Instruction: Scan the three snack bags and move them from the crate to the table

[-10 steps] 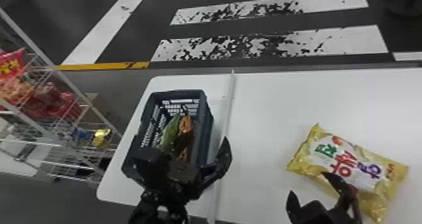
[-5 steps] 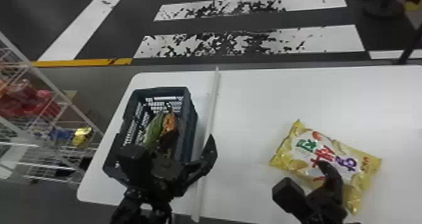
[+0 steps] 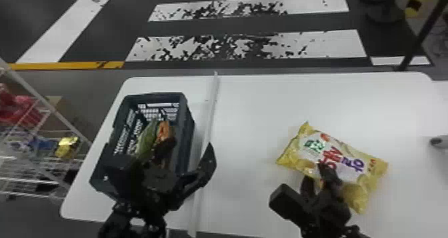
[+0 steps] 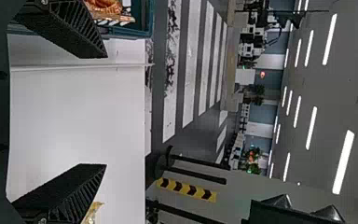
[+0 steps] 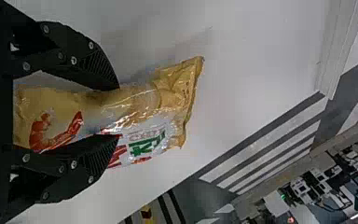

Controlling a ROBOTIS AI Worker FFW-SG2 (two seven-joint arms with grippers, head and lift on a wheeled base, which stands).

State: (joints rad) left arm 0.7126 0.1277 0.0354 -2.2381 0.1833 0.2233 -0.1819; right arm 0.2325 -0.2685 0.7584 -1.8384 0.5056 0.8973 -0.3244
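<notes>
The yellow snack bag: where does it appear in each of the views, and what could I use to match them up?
Head view: the bag lies on the table's right side, by the right gripper.
Left wrist view: a yellow corner peeks out beside the left gripper's finger farther from the crate.
Right wrist view: between the right gripper's fingers.
Shared landmark: the striped floor crossing.

The white table (image 3: 246,120) is brightly lit; beyond it, strip lights (image 4: 311,128) glow white in the left wrist view. On the table, the yellow bag (image 5: 168,93) catches small glints above a soft shadow, while the crate (image 3: 188,130) looks dim inside.
</notes>
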